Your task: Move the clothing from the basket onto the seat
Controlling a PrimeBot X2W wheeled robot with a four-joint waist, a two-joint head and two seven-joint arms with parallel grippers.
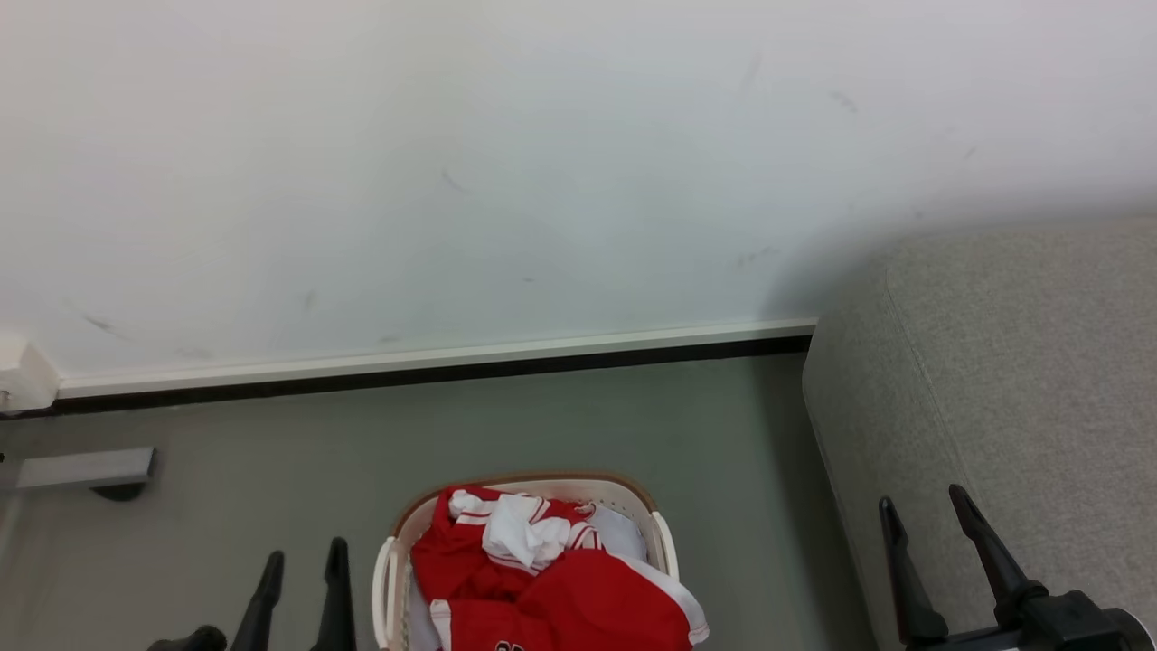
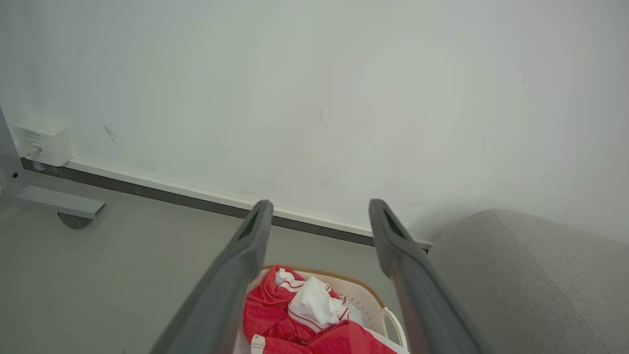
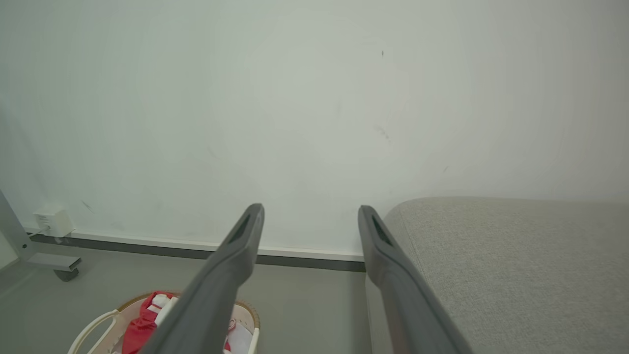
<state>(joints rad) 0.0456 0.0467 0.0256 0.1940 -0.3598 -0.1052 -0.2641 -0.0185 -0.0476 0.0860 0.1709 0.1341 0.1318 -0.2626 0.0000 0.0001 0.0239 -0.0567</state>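
Standing on the smooth grey-green floor [image 1: 271,470], the oval cream-white plastic laundry basket with a brown rim band [image 1: 624,493] occupies the near centre of the head view. It sits between the two grippers, with a strip of floor separating it from the sofa on its right.

The soft bright red fabric clothing with white trim [image 1: 560,601] lies heaped inside the basket and reaches its rim. A crumpled white patch [image 1: 520,533] rests on top toward the far end. A red fold with a white edge hangs over the near right rim. All of the clothing seen is in the basket, apart from the seat.

The large light grey upholstered sofa seat of coarse woven fabric [image 1: 1012,380] fills the right side, its rounded end facing the basket.

The left gripper [image 1: 305,550] is just left of the basket, over the floor. Its two long dark fingers stand apart and grip nothing. The right gripper [image 1: 921,496] shows against the sofa's near left flank, its fingers likewise spread and gripping nothing. Neither gripper touches the clothing or the basket.

At the far side stands a white wall with faint scuff marks [image 1: 452,181], closed at the floor by a white skirting strip over a dark band [image 1: 434,360]. At the far left are a grey metal foot with a dark caster [image 1: 81,468] and a small white box [image 2: 42,140] fixed low on the wall.
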